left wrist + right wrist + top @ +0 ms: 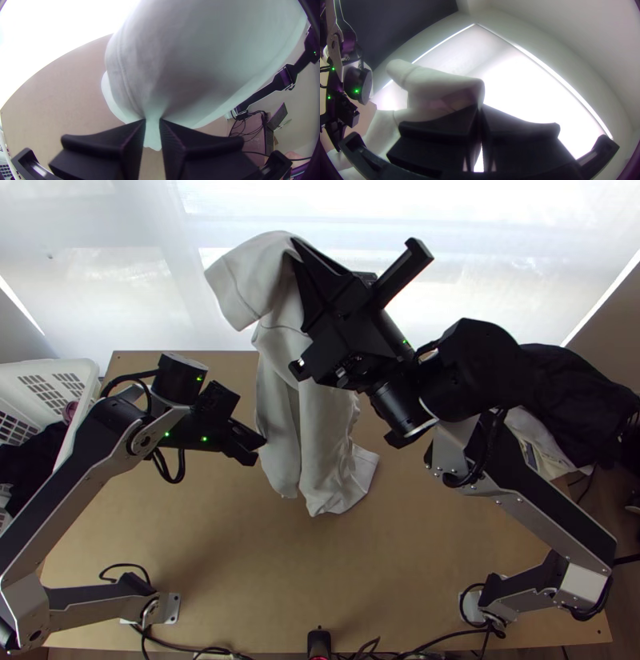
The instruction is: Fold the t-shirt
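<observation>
Over middle of bench (200,540), toward far edge, we have white t-shirt (308,420) hanging in loose folds. Right tool (298,247) clamped on its upper part, cloth draped to one side. Left tool (258,444) pinches it lower down, on side facing bench's left edge; small tuft pokes between fingers. By far left corner we see white basket (84,369).

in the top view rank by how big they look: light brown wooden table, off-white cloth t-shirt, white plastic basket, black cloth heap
1. Table
2. T-shirt
Unranked: basket and black heap look too alike to call, and the basket is cut off by the view's edge.
</observation>
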Controlling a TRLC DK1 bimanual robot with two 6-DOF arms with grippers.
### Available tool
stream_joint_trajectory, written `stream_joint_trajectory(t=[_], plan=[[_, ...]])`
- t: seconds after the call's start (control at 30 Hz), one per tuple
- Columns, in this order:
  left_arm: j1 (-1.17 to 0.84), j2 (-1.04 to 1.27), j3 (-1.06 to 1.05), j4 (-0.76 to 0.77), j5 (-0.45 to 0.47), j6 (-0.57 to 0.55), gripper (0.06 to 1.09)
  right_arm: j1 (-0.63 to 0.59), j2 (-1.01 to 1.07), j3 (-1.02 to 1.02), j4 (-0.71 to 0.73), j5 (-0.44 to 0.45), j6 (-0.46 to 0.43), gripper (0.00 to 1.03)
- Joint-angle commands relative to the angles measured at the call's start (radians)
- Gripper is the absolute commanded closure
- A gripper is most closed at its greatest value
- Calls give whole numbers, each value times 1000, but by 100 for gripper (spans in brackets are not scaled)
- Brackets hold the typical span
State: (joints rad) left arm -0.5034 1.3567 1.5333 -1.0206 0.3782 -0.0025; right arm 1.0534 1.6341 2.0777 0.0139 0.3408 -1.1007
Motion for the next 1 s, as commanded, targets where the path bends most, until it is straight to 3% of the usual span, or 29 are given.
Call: stream_joint_trajectory(t=[0.0,0.2,0.77,0.8,0.97], plan=[[23,-4,-25,8,5,-5,44,2,0,-4,-2,1,1,100],[48,-5,-87,8,16,-4,38,3,-2,-4,-2,4,1,100],[43,79,-53,10,257,-50,38,3,-2,-7,-3,6,-1,100],[45,79,-52,10,268,-51,41,3,-2,-8,-3,6,-1,100],[75,78,-45,10,327,-71,77,3,-2,-13,-3,9,-1,100]])
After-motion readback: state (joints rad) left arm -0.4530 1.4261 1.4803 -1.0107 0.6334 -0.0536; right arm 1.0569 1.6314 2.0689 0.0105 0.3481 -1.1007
